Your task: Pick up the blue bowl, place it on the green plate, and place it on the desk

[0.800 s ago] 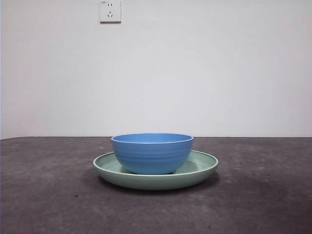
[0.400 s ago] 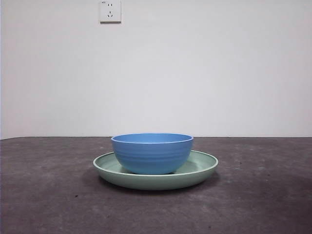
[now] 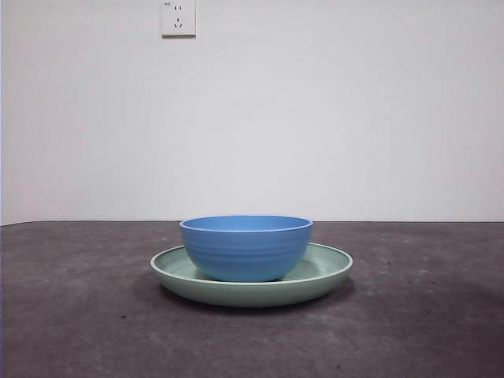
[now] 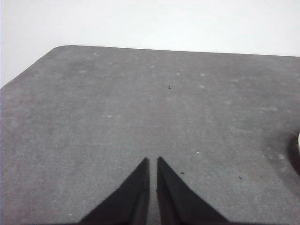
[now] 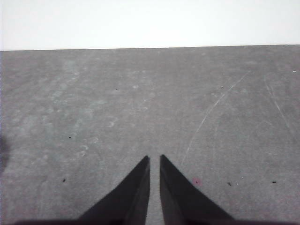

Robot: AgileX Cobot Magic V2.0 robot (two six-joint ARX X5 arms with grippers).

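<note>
Blue bowl [image 3: 246, 247] upright inside green plate [image 3: 252, 276], mid desk [image 3: 71, 315]. Left gripper [image 4: 153, 161] and right gripper [image 5: 154, 159] both closed, empty, over bare desk away from dishes. Risk: rim pinch slipping, plate dragged along on lift.

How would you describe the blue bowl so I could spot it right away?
Look at the dark grey desk in front of the white wall. At its middle lies a wide, shallow, pale green plate, and the blue bowl stands upright on it. It is the deeper, narrower, matte blue dish with faint ridges around its outer wall.
</note>
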